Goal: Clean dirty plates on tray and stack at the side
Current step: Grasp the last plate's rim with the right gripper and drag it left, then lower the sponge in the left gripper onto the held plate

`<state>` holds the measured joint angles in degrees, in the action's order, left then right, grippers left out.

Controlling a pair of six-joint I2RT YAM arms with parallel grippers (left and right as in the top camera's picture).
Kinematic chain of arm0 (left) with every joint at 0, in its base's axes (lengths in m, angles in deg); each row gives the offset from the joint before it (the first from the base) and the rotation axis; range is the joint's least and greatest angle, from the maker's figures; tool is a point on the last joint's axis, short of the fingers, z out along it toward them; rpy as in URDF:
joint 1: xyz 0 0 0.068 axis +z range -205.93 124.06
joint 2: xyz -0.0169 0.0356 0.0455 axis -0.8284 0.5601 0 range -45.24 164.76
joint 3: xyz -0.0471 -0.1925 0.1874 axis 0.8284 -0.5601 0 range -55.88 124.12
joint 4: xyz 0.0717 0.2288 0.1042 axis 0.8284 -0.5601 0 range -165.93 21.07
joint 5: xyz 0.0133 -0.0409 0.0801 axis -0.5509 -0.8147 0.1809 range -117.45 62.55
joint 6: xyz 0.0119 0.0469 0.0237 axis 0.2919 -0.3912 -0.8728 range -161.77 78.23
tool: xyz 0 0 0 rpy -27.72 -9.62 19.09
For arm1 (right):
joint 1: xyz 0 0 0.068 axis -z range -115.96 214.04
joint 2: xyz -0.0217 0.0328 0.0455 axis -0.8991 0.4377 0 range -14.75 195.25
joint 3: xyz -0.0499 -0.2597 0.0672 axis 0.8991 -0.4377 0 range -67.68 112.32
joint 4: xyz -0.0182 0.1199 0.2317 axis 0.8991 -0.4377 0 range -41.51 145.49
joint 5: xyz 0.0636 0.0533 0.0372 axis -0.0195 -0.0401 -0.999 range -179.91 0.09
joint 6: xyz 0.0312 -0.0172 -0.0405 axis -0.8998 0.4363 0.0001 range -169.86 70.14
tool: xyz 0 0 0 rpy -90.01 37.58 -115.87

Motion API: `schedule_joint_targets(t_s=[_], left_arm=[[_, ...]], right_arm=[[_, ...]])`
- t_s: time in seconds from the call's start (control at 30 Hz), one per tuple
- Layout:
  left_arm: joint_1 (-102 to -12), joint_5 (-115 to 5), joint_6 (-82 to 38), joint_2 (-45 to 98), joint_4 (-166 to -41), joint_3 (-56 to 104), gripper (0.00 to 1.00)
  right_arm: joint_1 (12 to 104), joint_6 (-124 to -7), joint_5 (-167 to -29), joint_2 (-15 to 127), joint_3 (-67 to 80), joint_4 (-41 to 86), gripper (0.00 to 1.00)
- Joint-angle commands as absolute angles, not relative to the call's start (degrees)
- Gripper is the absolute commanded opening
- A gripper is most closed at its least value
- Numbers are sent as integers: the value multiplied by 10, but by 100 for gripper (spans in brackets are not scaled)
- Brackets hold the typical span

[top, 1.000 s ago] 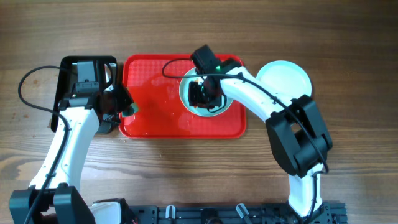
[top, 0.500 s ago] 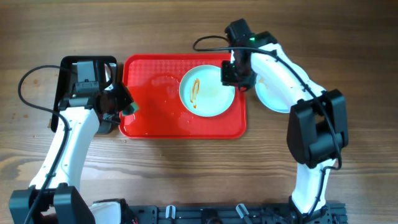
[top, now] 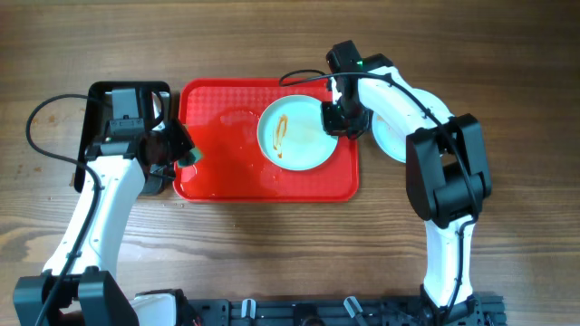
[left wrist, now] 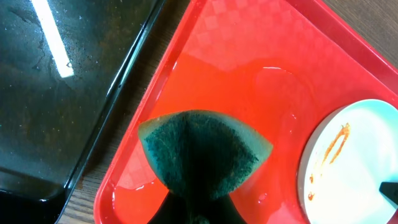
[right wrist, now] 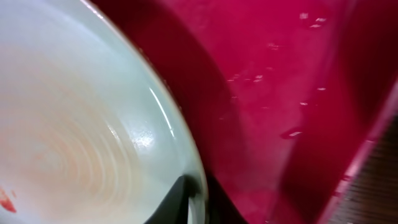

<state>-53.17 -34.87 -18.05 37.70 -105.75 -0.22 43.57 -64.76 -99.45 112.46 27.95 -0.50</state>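
Note:
One of the plates point(top: 294, 134), pale with an orange-brown sauce streak, lies on the right half of the red tray point(top: 227, 177). My right gripper point(top: 333, 118) is closing on its right rim; the right wrist view shows the plate point(right wrist: 74, 124) with its edge between the fingers point(right wrist: 180, 199). A second plate point(top: 385, 145) rests on the table right of the tray, partly under the right arm. My left gripper point(top: 177, 154) is shut on a green sponge point(left wrist: 205, 149) over the tray's wet left end point(left wrist: 249, 37).
A black metal pan point(top: 118, 100) sits against the tray's left side, under the left arm. A film of water point(left wrist: 273, 93) lies on the tray base. Bare wooden table point(top: 272, 244) surrounds everything.
The right gripper swung from above the tray plate out to the tray's right edge, then came back to the plate's right rim and is closing on it. The left arm stayed still.

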Motion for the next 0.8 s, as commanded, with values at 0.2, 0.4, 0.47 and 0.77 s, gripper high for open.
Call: schedule_joint_targets(t_s=[0.2, 0.4, 0.47, 0.77], left_arm=[[-529, -356, -173, 381, -1049, -1, 4], [-529, -356, -173, 381, -1012, -1, 4], [-530, -356, -173, 381, -1003, -1, 4], [-557, -355, -191, 382, -991, -1, 4]], right_arm=[[419, -710, -1189, 1138, 275, 32, 4], [360, -779, -1134, 1141, 275, 82, 18], [347, -789, -1123, 1142, 275, 90, 29], [340, -821, -1115, 1163, 275, 109, 30]])
